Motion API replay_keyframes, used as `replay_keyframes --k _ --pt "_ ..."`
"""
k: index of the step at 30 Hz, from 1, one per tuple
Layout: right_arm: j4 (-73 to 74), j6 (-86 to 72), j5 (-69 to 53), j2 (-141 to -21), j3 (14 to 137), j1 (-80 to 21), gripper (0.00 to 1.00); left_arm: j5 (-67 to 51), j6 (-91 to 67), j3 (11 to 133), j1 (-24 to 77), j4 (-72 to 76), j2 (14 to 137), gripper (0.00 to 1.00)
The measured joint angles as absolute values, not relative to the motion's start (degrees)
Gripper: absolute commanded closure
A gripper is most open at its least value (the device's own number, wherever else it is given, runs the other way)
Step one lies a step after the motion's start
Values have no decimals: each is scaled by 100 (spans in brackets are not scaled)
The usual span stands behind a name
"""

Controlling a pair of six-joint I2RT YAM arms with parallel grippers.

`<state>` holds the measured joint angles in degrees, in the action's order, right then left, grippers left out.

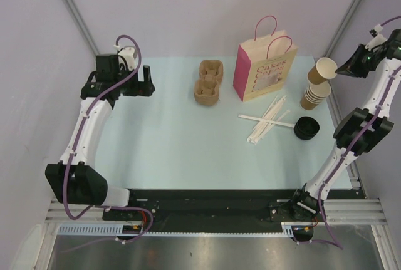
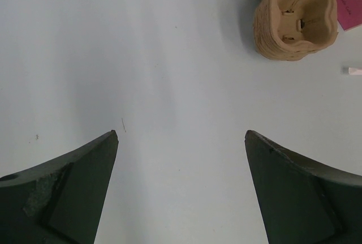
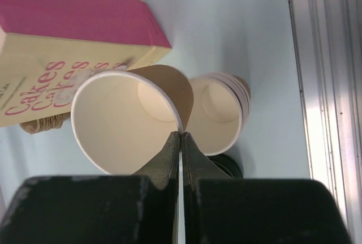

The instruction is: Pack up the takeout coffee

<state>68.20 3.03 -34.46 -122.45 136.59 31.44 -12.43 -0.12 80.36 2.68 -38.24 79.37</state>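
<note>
My right gripper [image 1: 341,68] [image 3: 181,133] is shut on the rim of a lidless brown paper cup [image 1: 326,67] [image 3: 121,122] and holds it in the air above the stack of lidless paper cups [image 1: 315,96] [image 3: 219,114] at the back right. A stack of black lids [image 1: 306,128] [image 3: 229,162] lies in front of the cups. The pink paper bag [image 1: 266,69] [image 3: 73,40] stands upright to their left. No cup with a black lid on it is in view. My left gripper [image 1: 149,83] [image 2: 181,136] is open and empty over bare table at the back left.
Brown pulp cup carriers [image 1: 208,82] [image 2: 297,20] lie stacked left of the bag. White stir sticks [image 1: 266,119] are scattered in front of the bag. The table's right edge and a metal rail [image 3: 322,85] run close beside the cups.
</note>
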Motion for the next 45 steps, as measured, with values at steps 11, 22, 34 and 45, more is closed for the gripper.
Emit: replay_keyframes --k 11,22,34,45 --pt "7041 325 -4235 -11550 13762 3245 100 -1413 -119 8112 268 -3802 8051 1" --pt "6862 786 -4351 -9690 11649 152 100 -2526 -838 7336 -670 -3299 7277 1" --pt "5704 1396 -3212 -10593 10707 -3175 100 -2427 -775 6493 -952 -3052 6375 0" --pt "5319 1573 -2582 -11747 10536 -3691 100 -2202 -598 5892 -952 -3098 6001 0"
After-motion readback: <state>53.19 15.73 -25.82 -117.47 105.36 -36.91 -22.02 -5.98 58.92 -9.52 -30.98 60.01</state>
